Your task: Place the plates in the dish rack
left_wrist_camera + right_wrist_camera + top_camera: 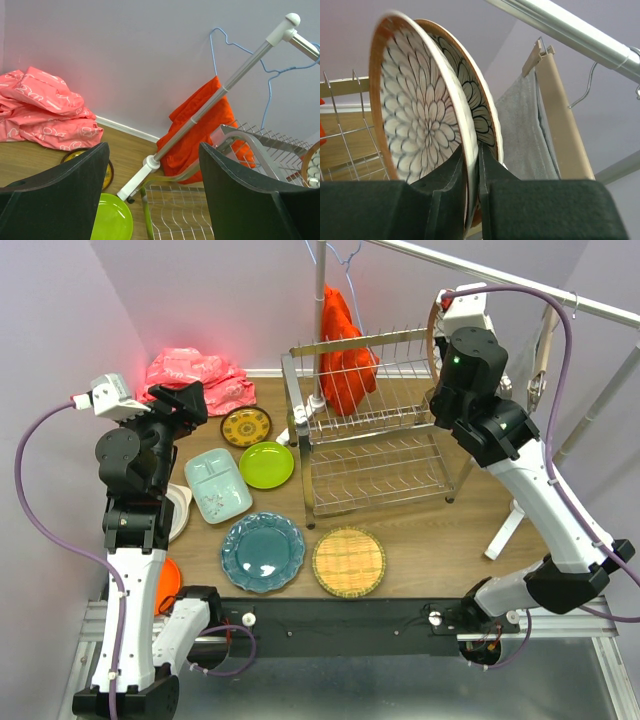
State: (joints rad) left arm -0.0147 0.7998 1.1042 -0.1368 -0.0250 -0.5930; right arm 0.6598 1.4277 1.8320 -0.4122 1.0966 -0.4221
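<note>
My right gripper is shut on the rim of a white petal-patterned plate and holds it on edge. A second petal plate stands just behind it. In the top view the right gripper is at the upper right end of the chrome dish rack. My left gripper is open and empty, high over the table's left side. On the table lie a teal scalloped plate, a woven-yellow plate, a lime green plate, a mint divided tray and a small dark-yellow round.
An orange plate and a pale plate lie partly under the left arm. A red-orange cloth hangs behind the rack. A pink bag lies at the back left. A rail with a grey towel is on the right.
</note>
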